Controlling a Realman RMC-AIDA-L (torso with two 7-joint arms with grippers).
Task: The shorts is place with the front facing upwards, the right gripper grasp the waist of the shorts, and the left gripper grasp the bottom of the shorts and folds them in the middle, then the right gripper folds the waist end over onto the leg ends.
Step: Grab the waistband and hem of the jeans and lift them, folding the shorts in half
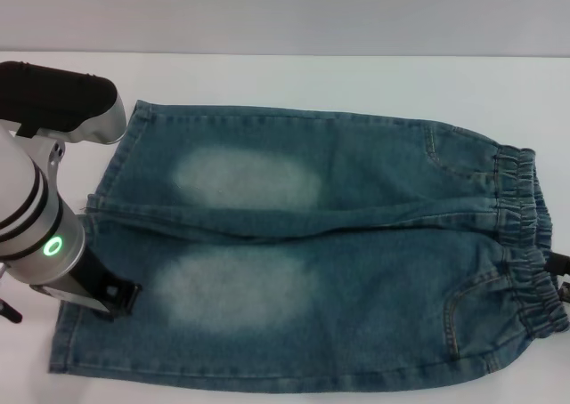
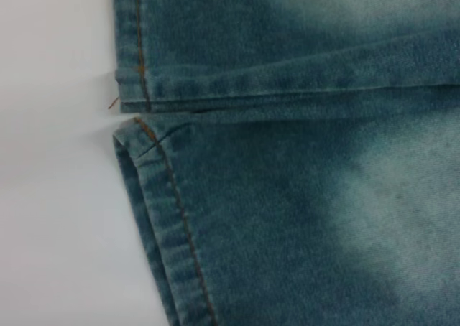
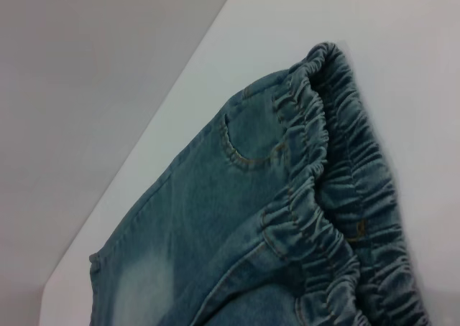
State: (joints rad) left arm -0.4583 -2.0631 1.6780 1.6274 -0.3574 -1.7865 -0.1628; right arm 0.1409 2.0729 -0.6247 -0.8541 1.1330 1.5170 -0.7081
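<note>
Lying flat on the white worktop (image 1: 294, 79), the shorts (image 1: 356, 270) spread front side up across most of its width, legs pointing toward the robot's left edge and the gathered waist toward its right edge.

Nearest the robot, the lower leg runs along the worktop's near edge, a pale faded patch (image 1: 233, 290) on its middle. The left gripper (image 1: 111, 297) sits at the leg ends (image 1: 85, 270), at the near-left part of the worktop, its black claw above this near leg, just in from the hem; the silver arm with the green ring light (image 1: 54, 246) rises above it. Whether the claw is spread or closed I cannot tell, as the fingers show only in part. The left wrist view looks down on the bottom of the shorts (image 2: 162, 197), where the two stitched hems meet at the inner seam, with bare white surface beside them.

At the right edge, a small dark part of the right gripper (image 1: 561, 275) shows just beside the waist end (image 1: 525, 235); its fingers cannot be made out. The right wrist view shows the ruffled elastic band (image 3: 338, 197) and a stitched pocket (image 3: 248, 143) close by.

Farther back, the second leg lies along the far side, carrying its own faded patch (image 1: 245, 179).
</note>
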